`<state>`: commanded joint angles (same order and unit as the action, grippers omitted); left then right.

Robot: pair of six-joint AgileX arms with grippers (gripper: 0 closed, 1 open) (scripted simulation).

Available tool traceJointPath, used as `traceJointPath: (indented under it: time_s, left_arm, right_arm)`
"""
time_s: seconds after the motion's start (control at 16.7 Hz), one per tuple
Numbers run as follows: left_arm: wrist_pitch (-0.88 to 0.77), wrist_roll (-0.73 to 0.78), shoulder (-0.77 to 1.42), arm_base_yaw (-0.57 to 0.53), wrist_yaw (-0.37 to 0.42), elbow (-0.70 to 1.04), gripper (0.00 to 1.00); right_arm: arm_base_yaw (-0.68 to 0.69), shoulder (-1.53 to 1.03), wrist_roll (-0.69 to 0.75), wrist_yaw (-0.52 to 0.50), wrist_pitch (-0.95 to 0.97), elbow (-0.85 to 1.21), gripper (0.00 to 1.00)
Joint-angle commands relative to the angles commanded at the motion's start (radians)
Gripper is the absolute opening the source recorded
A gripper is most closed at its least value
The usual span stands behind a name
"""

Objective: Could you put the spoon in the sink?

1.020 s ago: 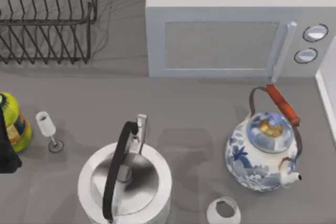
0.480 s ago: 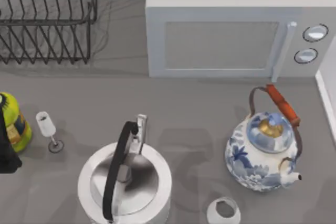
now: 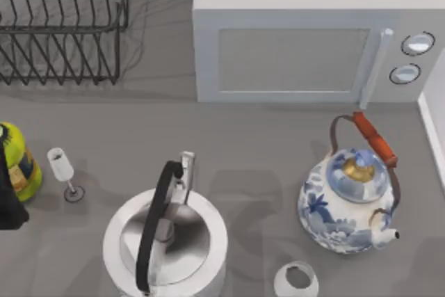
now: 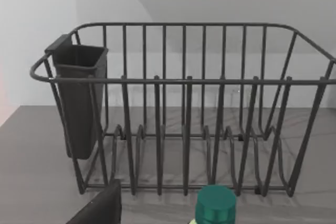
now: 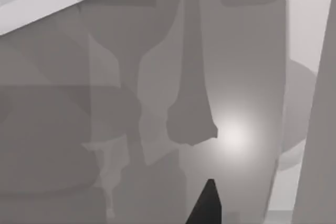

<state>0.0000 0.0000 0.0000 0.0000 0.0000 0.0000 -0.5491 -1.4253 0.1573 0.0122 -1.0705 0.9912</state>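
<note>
You cannot tell where the spoon lies, or the sink, so which arm is nearer and which way the spoon's long side points is only a guess. Your left pincer (image 4: 100,208) hangs by the bottle with the round green cap (image 4: 215,205), facing the black wire dish rack (image 4: 184,103). Your right pincer (image 5: 208,203) sits close to a shiny grey surface (image 5: 231,135). Spread or pressed together? You cannot tell for either.

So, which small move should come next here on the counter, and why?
Probably turn the left arm a little from the dish rack toward the counter: its wrist camera faces the rack and a green bottle cap, and the spoon is yet to be located.
</note>
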Motion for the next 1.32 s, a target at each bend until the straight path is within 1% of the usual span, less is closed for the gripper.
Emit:
traceJointPath:
  time_s: [0.18,0.36,0.54,1.02,1.2,1.32]
  left_arm:
    - [0.0,0.0,0.0,0.0,0.0,0.0,1.0]
    - [0.0,0.0,0.0,0.0,0.0,0.0,1.0]
    - [0.0,0.0,0.0,0.0,0.0,0.0,1.0]
    - [0.0,0.0,0.0,0.0,0.0,0.0,1.0]
    - [0.0,0.0,0.0,0.0,0.0,0.0,1.0]
    - [0.0,0.0,0.0,0.0,0.0,0.0,1.0]
  right_arm:
    - [0.018,-0.083,-0.024,-0.002,-0.041,0.095,0.0]
    - [0.055,-0.24,-0.067,-0.007,-0.117,0.284,0.0]
    - [0.108,-0.44,-0.121,-0.012,-0.219,0.563,0.0]
    - [0.278,-1.016,-0.296,-0.028,-0.501,1.436,0.0]
    - [0.336,-1.174,-0.354,-0.036,-0.571,1.684,0.0]
    - [0.367,-1.251,-0.384,-0.041,-0.601,1.8,0.0]
